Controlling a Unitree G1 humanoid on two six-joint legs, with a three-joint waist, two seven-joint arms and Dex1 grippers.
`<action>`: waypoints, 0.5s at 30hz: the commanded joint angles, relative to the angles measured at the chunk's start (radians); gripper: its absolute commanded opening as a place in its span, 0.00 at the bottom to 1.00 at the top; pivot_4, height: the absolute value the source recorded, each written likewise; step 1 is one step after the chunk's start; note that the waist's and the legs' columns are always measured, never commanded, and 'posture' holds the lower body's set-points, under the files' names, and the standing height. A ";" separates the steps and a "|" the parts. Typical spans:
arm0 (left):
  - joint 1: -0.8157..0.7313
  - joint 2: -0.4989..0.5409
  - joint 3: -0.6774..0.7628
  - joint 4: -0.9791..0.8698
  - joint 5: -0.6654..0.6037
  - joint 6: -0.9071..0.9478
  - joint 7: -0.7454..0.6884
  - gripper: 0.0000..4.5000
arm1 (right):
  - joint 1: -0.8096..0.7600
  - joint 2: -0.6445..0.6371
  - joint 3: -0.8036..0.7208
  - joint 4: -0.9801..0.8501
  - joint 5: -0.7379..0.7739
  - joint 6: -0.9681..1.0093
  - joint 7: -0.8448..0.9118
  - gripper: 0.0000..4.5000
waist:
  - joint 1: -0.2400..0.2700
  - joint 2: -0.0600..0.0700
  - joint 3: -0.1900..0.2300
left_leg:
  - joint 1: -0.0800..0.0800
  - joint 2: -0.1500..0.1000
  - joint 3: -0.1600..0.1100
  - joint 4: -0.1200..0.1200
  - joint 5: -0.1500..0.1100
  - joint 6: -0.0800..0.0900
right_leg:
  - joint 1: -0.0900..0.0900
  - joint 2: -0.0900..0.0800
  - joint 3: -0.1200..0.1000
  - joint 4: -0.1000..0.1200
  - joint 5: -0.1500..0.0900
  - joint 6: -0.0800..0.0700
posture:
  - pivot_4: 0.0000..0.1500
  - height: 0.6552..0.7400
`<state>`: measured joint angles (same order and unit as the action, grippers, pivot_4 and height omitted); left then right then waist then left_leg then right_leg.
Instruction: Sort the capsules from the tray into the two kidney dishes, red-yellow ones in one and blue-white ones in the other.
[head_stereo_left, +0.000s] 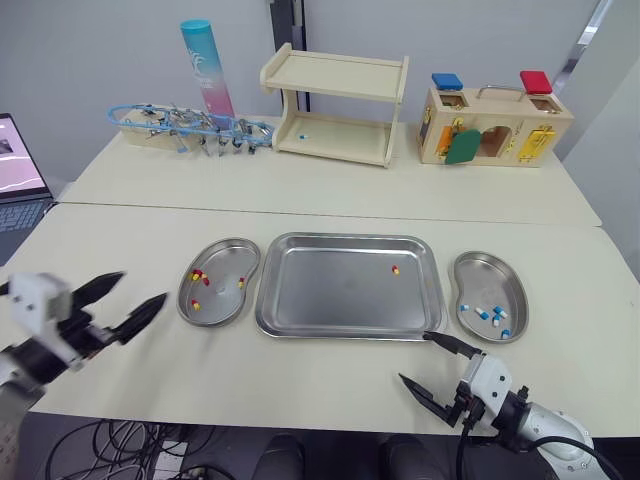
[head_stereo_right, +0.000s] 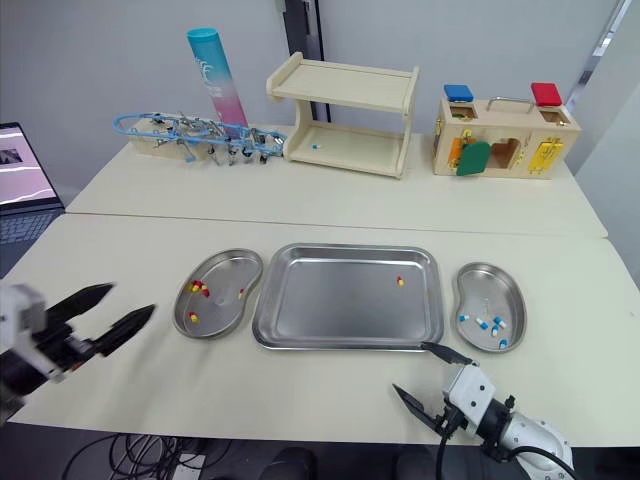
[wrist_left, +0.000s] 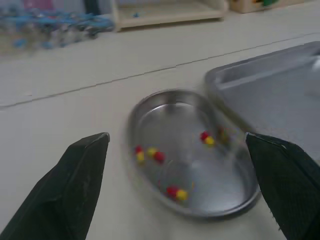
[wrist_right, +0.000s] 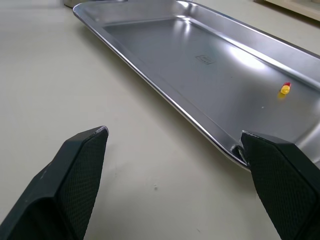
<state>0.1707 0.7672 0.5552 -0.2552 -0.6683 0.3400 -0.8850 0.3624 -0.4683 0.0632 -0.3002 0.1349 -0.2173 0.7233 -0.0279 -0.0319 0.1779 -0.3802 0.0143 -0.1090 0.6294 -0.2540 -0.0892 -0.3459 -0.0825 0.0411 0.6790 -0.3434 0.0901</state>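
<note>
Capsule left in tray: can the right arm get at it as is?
Probably yes. The right gripper is open by the near right corner of the tray; the capsule lies alone in its far right part, with only the low rim between.

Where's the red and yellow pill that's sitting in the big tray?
In the left eye view, the red-yellow capsule lies alone in the tray, near its far right corner, closest to the right kidney dish holding blue-white capsules.
</note>
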 joint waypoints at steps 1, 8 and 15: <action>-0.087 0.030 -0.125 -0.133 -0.049 0.078 -0.013 1.00 | 0.000 0.006 0.002 -0.026 -0.001 -0.022 -0.020 0.99 | -0.002 0.001 0.000 | 0.000 0.000 0.000 0.000 0.000 0.000 | 0.000 0.000 0.000 0.000 0.000 0.000 | 1.00 1.00; -0.313 -0.017 -0.373 -0.169 -0.021 0.188 0.036 1.00 | 0.014 0.037 0.006 -0.048 -0.010 -0.019 -0.078 0.99 | -0.008 0.003 0.001 | 0.001 0.000 0.000 0.000 0.000 0.000 | -0.001 0.001 0.001 0.001 0.000 0.000 | 1.00 1.00; -0.423 -0.092 -0.514 -0.100 0.036 0.196 0.034 1.00 | 0.037 0.058 -0.002 -0.085 -0.022 -0.007 -0.133 0.99 | -0.005 0.004 0.001 | 0.000 0.000 0.000 0.000 0.000 0.000 | -0.001 0.001 0.001 0.001 0.000 0.000 | 1.00 1.00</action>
<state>-0.2285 0.6896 0.0633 -0.3633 -0.6560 0.5563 -0.8536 0.3917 -0.4164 0.0723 -0.3414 0.1088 -0.2203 0.6089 -0.0333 -0.0284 0.1788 -0.3800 0.0142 -0.1093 0.6295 -0.2539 -0.0891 -0.3471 -0.0816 0.0419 0.6800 -0.3434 0.0901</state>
